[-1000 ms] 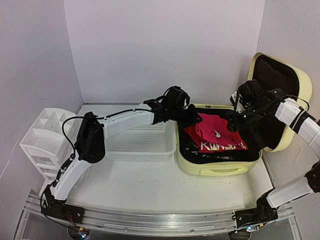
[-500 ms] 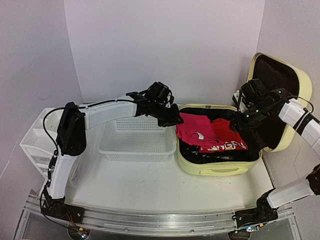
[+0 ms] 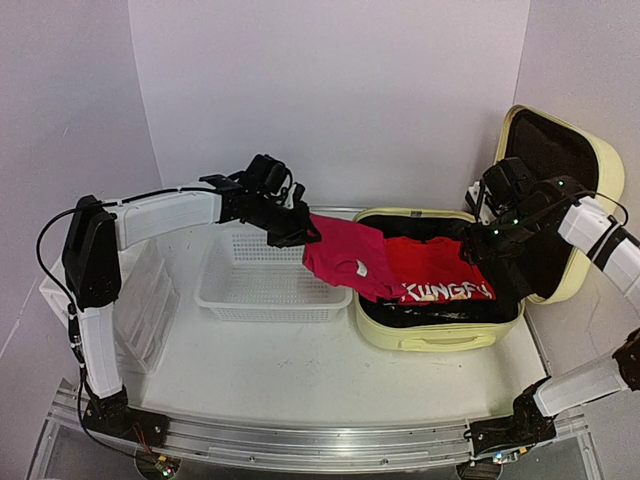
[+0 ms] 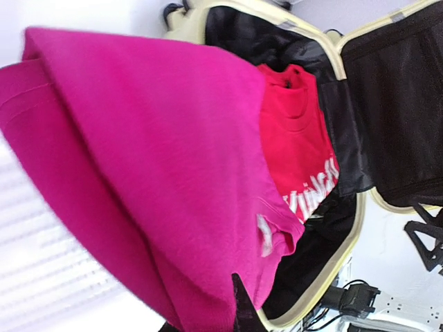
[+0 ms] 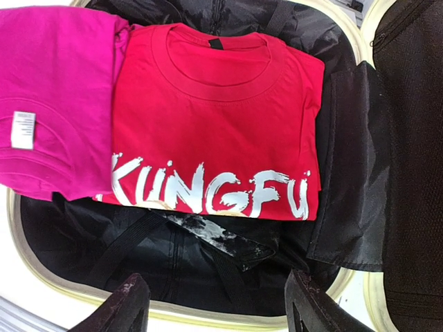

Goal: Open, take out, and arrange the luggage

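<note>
Moved: left arm has swung away from the luggage (image 3: 440, 335) toward the basket (image 3: 230, 300), pulling the pink shirt (image 3: 340, 255) along. A second ago that shirt lay on top of the red shirt (image 3: 435, 275) inside the case.
Luggage: lies flat on the right side of the desk (image 3: 300, 370), with its lid (image 3: 590, 160) up and tilted back toward the right wall and the black lining showing.
Left gripper (image 3: 290, 232): clenched on one edge of the pink shirt, raised near the basket's far right corner.
Pink shirt: stretched out from that gripper across the luggage's left rim. Its lower end is over the case, just beside the red shirt.
Red shirt: folded flat in the luggage with its white lettering facing up. No gripper is touching it.
Right gripper (image 5: 214, 290): fingers spread with nothing between them, hovering above the red shirt on the lid side.
Basket: just left of the luggage. I can see no clothes in it.
Done: the opening looks finished, and the first garment is about halfway out.
Left to do: as I judge it, the pink shirt has yet to clear the rim and be set down. The red shirt comes out after that, along with whatever dark items lie beneath it, which I cannot make out. Nothing has been arranged yet.
</note>
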Available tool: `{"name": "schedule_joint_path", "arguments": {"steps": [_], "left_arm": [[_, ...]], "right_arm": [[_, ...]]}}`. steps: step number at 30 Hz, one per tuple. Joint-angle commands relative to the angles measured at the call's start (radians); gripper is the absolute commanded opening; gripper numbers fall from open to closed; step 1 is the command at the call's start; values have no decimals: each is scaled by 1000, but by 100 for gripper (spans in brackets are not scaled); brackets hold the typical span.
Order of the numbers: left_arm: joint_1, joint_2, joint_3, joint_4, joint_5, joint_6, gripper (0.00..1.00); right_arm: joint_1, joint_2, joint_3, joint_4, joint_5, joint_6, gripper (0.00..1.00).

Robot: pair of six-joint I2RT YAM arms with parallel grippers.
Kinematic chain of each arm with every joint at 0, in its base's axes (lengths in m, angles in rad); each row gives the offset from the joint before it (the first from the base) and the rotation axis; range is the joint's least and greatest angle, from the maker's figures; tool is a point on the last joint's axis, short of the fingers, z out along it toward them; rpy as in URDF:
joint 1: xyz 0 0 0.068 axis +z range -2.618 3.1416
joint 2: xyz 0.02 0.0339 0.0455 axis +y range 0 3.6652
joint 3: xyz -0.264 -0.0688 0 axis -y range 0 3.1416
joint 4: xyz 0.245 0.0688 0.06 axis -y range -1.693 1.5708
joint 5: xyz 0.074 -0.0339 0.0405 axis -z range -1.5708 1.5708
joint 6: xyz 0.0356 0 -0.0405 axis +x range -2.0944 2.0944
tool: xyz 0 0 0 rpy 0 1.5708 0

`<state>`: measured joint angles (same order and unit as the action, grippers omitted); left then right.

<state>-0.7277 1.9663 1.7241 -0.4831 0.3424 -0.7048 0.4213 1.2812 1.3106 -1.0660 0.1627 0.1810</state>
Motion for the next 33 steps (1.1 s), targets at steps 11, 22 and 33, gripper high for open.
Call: {"name": "schedule_joint_path", "arguments": {"steps": [11, 22, 33], "left_arm": [[128, -155, -199, 11, 62, 134, 0], [207, -165, -305, 8, 32, 209, 0], [241, -96, -337, 10, 49, 237, 0]], "right_arm": [[-2, -23, 65, -5, -45, 30, 65], [-1, -24, 86, -28, -75, 17, 70], [-2, -20, 96, -29, -84, 13, 72]]}}
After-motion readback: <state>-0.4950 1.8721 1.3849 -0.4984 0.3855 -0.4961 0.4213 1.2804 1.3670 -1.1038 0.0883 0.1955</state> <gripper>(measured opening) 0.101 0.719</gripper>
